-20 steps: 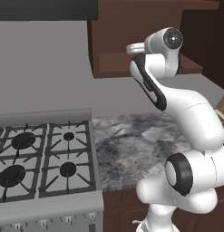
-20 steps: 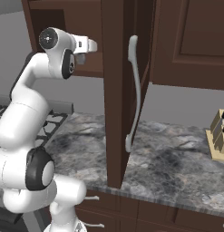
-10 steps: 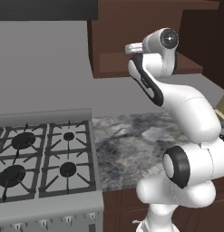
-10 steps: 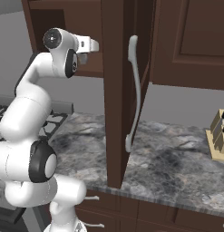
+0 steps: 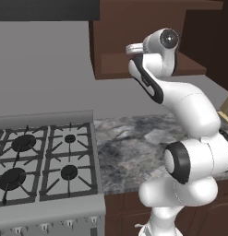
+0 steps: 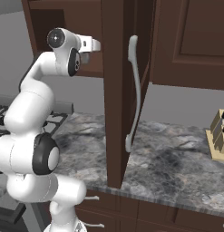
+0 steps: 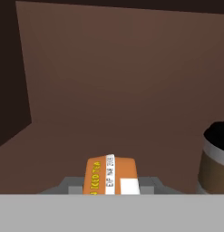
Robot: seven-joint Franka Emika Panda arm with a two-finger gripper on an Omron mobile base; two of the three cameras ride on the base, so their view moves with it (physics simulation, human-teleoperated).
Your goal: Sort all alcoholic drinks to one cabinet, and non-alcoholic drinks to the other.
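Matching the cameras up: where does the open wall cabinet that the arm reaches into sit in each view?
Left base view: open cabinet, top centre, behind the arm's wrist.
Right base view: upper left, left of the open door.
Hand view: its brown inside, behind the orange carton.
Shared landmark: the granite counter in both base views.

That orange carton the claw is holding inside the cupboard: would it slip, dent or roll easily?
The orange carton looks smooth and glossy, so it may slip in a light grip. It is small, probably light, and thin walls might dent. Being box-shaped, it would not roll easily if laid down.
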